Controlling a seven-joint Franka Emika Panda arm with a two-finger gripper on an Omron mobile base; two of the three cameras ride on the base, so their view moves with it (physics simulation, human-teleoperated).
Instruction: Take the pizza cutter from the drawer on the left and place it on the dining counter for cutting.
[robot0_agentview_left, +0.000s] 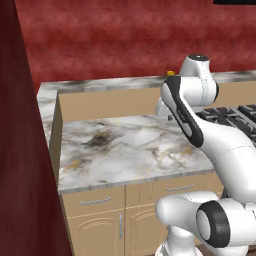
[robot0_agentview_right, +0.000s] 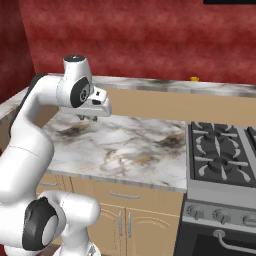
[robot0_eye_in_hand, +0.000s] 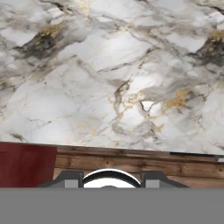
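Note:
The drawer (robot0_agentview_left: 95, 201) on the left sits shut under the marble worktop (robot0_agentview_left: 120, 145), its short silver bar handle showing. The pizza cutter is hidden. My gripper (robot0_agentview_right: 89, 118) hangs from the white hand a little above the worktop's back part, pointing down. In the hand view the fingertips (robot0_eye_in_hand: 72, 179) stand apart at the bottom edge, open, with nothing held between them, over veined marble (robot0_eye_in_hand: 113, 78). Whether the raised marble-topped ledge (robot0_agentview_left: 100, 84) behind the worktop belongs to the dining counter I cannot tell.
A second shut drawer (robot0_agentview_left: 179, 188) and cabinet doors (robot0_agentview_left: 100, 230) lie below the worktop. A black stove (robot0_agentview_right: 220, 150) adjoins it on the right. A small yellow thing (robot0_agentview_right: 194, 79) stands on the ledge. A dark red wall (robot0_agentview_left: 20, 150) closes the left side.

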